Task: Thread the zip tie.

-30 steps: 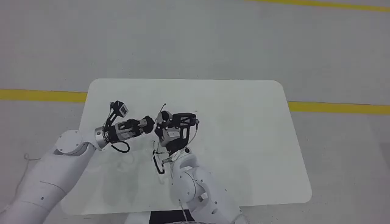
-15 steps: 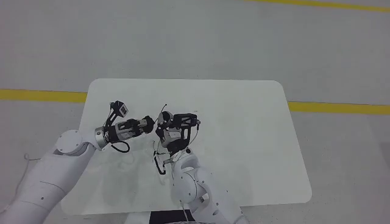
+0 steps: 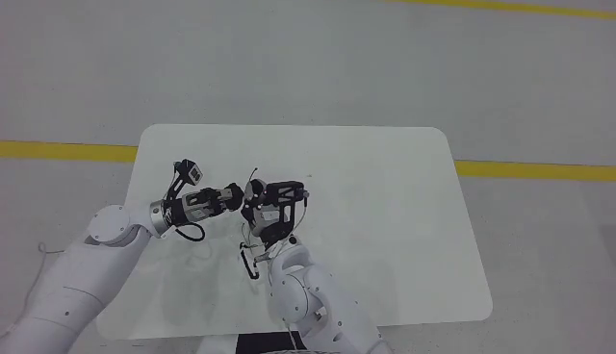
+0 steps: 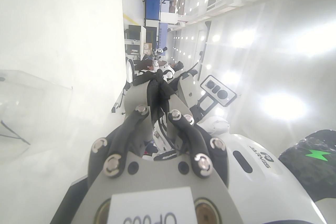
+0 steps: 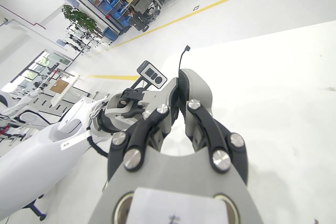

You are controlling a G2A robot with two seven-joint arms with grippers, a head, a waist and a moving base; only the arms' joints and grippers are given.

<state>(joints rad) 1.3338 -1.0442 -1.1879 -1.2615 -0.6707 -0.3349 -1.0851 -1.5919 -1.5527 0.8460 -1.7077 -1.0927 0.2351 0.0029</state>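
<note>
The right pincer (image 5: 179,78) is clamped on the zip tie (image 5: 180,63), whose head (image 5: 187,47) sticks out past its tips, above the worktop (image 3: 385,181) nearer its left edge. The left pincer (image 4: 157,83) is closed just beside it; whether it pinches the tail I cannot tell. Threading well likely means holding the head steady and feeding the tail squarely into the slot, slowly.
</note>
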